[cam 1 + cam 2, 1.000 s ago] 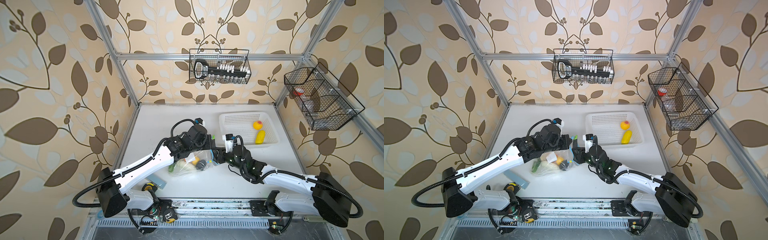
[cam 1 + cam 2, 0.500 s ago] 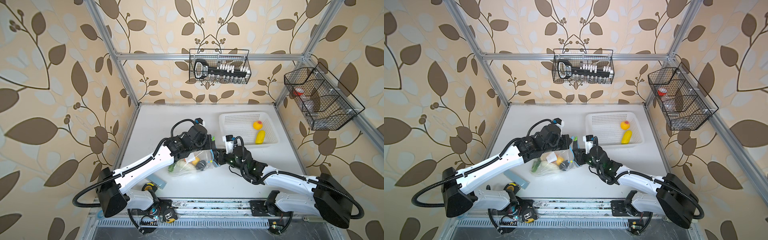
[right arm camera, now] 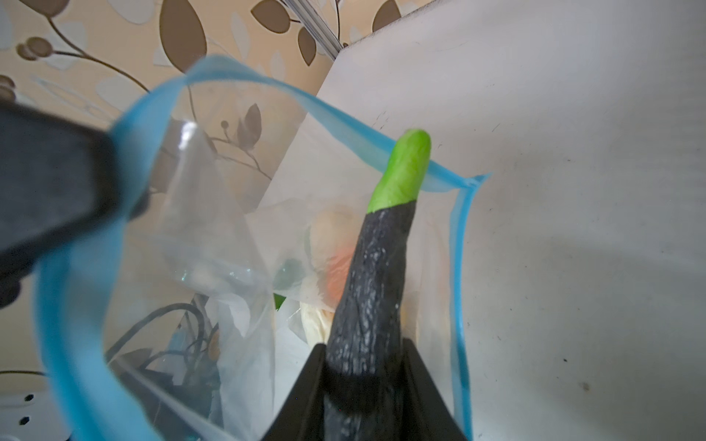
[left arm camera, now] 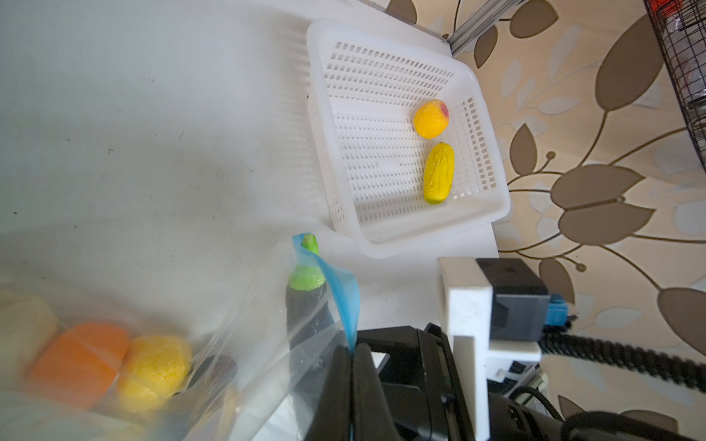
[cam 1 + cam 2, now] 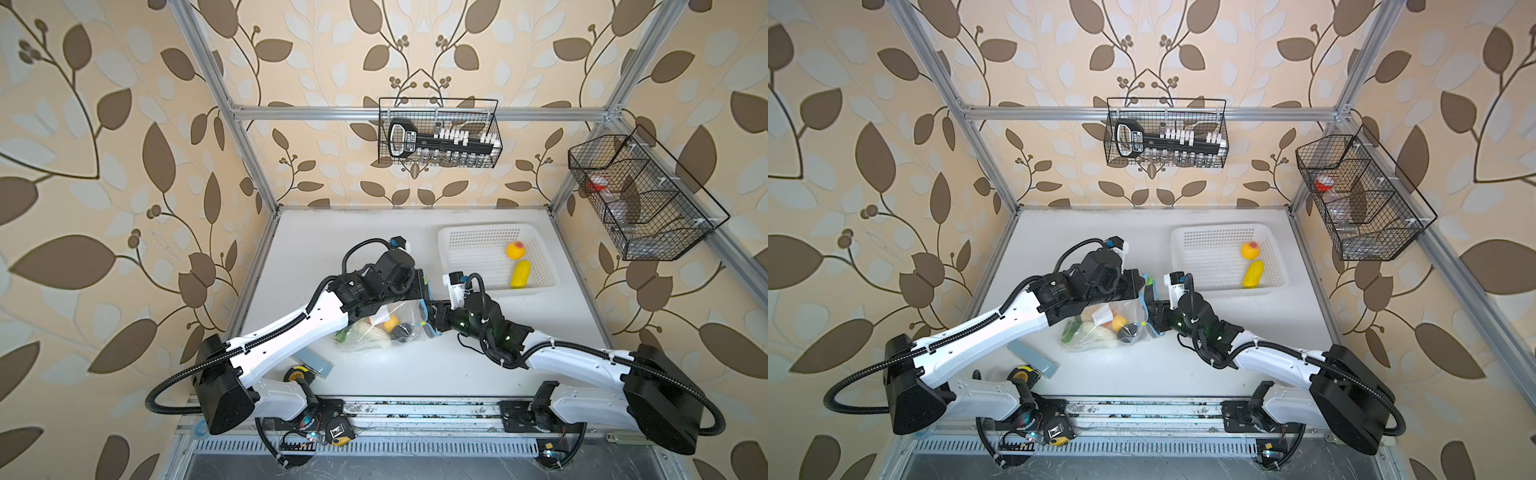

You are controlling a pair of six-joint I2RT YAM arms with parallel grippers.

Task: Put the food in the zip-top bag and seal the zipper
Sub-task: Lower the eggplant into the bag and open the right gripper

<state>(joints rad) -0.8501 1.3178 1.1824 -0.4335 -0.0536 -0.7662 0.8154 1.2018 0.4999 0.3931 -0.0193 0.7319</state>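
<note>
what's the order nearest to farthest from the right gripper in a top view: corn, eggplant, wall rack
1. eggplant: held in the right gripper, at the bag mouth.
2. corn: in the basket, right of the gripper and farther back.
3. rack: up on the back wall, farthest.

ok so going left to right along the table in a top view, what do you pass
tape measure → zip-top bag → white basket; the grey slab overlaps the tape measure, so it is left out
</note>
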